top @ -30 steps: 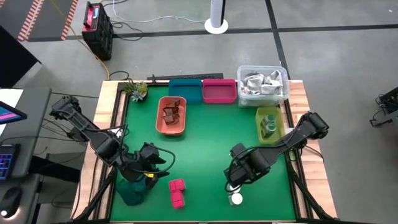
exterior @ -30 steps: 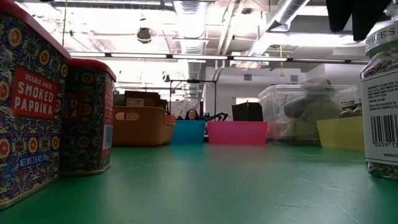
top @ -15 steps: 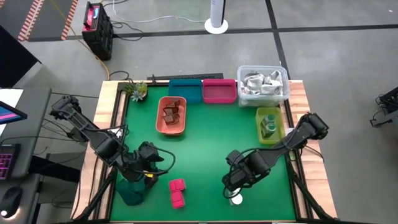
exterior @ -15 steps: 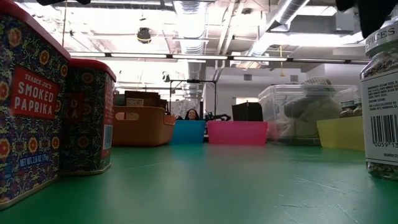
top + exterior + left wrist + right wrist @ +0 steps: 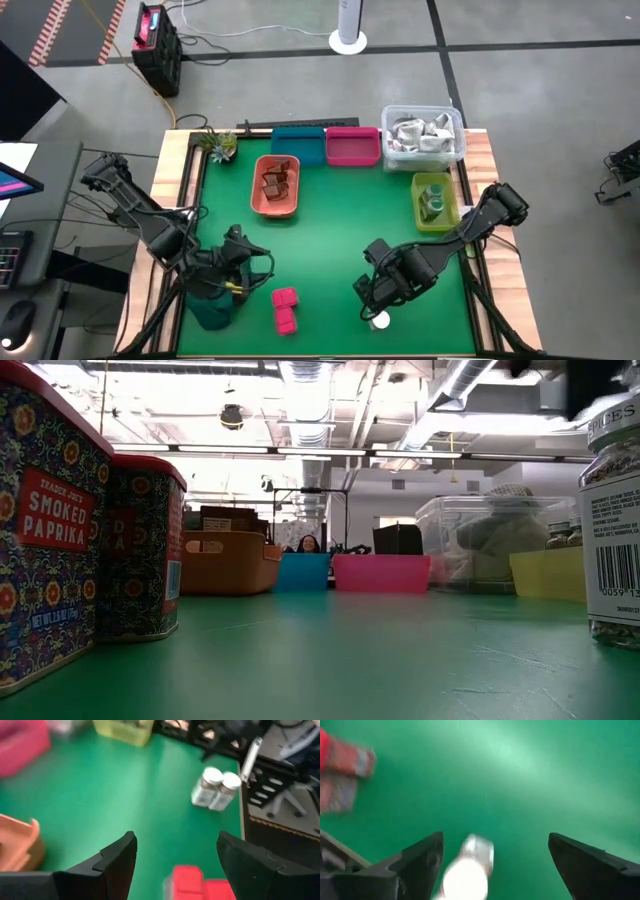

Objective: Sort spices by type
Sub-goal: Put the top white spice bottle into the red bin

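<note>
Near the front edge of the green table mat (image 5: 330,240), right gripper (image 5: 373,297) hovers, fingers apart and empty, over an upright white-topped round jar (image 5: 379,320). Two magenta paprika boxes (image 5: 285,309) stand touching, row running front-to-back, just left. Left gripper (image 5: 232,268) waits beside them, fingers spread, nothing between.

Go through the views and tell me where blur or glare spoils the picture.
Right wrist view: motion blur smears the white-capped jar and the red tins; glare streaks the green mat. Left wrist view: soft, bins at the far edge blurred. Low view: ceiling lights blown out, dark smear over the jar. High view: sharp.
</note>
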You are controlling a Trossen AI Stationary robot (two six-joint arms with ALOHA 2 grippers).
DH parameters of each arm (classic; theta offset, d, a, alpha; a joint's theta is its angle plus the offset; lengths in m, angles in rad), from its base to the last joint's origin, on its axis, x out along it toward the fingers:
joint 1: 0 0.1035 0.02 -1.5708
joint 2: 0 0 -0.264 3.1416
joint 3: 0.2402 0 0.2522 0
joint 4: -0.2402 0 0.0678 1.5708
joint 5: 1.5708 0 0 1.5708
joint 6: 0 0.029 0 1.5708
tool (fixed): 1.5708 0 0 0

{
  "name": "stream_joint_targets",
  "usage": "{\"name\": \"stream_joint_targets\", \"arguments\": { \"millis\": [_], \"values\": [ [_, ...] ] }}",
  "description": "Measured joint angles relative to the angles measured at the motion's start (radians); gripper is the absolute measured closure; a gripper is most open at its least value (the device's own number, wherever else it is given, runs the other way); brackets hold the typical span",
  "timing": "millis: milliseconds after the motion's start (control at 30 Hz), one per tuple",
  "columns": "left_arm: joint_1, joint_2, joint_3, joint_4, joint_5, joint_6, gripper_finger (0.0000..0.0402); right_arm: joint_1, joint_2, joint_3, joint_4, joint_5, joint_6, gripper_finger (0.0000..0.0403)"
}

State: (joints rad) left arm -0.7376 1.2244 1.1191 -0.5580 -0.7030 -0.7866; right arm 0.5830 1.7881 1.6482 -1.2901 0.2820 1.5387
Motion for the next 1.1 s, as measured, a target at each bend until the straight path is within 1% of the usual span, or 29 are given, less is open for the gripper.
{"name": "stream_joint_targets", "arguments": {
  "millis": [67, 100, 167, 400, 467, 567, 700, 767, 967, 1100],
  "values": [
    [0.016, -0.006, 0.0, -0.012, 0.073, -0.029, 0.0139, 0.006, -0.003, 0.0, 0.017, 0.047, 0.0, 0.0021],
    [0.022, -0.011, 0.0, -0.014, 0.1, -0.04, 0.0139, 0.007, -0.005, 0.0, 0.028, 0.049, -0.007, 0.0021],
    [0.026, -0.022, 0.0, 0.0, 0.121, -0.036, 0.0139, 0.003, -0.006, 0.0, 0.045, 0.036, -0.031, 0.0021],
    [0.022, -0.061, 0.0, 0.129, 0.119, 0.19, 0.0139, -0.045, -0.007, 0.015, 0.108, 0.023, -0.121, 0.0021],
    [0.017, -0.067, 0.0, 0.132, 0.117, 0.242, 0.0139, -0.055, -0.007, 0.034, 0.121, 0.049, -0.154, 0.0021],
    [0.016, -0.075, 0.0, 0.134, 0.114, 0.28, 0.0139, -0.067, -0.009, 0.062, 0.148, 0.1, -0.222, 0.0021],
    [0.001, -0.098, 0.0, 0.177, 0.119, 0.346, 0.0139, -0.074, -0.026, 0.092, 0.214, 0.171, -0.3, 0.0021],
    [-0.001, -0.119, 0.0, 0.189, 0.123, 0.356, 0.0139, -0.074, -0.033, 0.093, 0.229, 0.189, -0.319, 0.0021],
    [0.028, -0.161, 0.0, 0.158, 0.119, 0.335, 0.0139, -0.062, -0.029, 0.091, 0.176, 0.179, -0.336, 0.0021],
    [0.042, -0.179, -0.001, 0.139, 0.12, 0.349, 0.0139, -0.059, -0.029, 0.084, 0.105, 0.117, -0.362, 0.0021]
  ]
}}
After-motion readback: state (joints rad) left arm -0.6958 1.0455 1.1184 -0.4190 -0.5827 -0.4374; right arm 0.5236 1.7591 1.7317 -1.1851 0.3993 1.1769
